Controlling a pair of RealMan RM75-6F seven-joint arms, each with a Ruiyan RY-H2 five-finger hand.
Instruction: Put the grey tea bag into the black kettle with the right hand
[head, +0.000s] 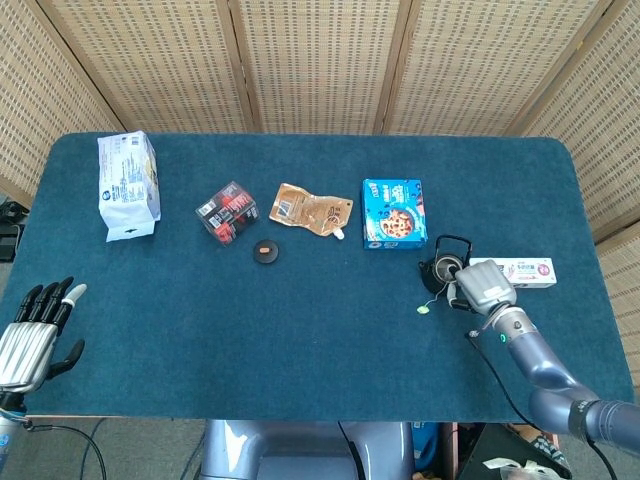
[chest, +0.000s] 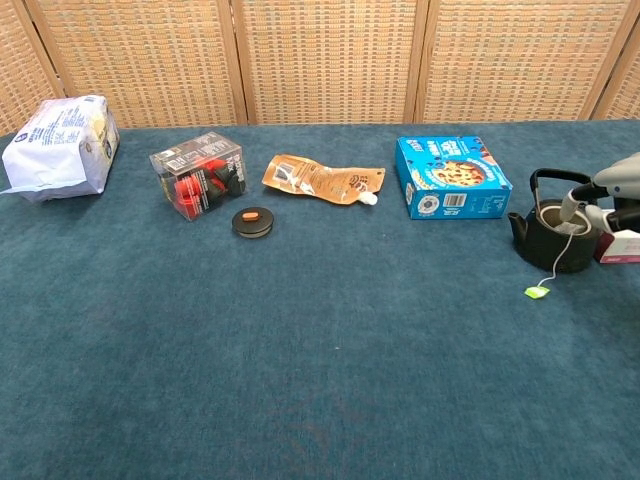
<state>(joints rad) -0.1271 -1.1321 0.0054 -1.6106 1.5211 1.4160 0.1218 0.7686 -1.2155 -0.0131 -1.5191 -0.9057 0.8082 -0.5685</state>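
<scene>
At right of frame, the tea bag (chest: 551, 213) sits inside the kettle (chest: 553, 238), string and tag (chest: 537, 292) trailing outside; the right hand (head: 481, 285) hovers beside, its grip unclear; withdrawal remains.

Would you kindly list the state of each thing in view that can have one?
black kettle: upright, lid off.
grey tea bag: inside the kettle, string hanging out, tag on the table.
round lid: lying flat, away from the kettle.
right hand: at the kettle's rim.
left hand: holds nothing, fingers apart.
</scene>
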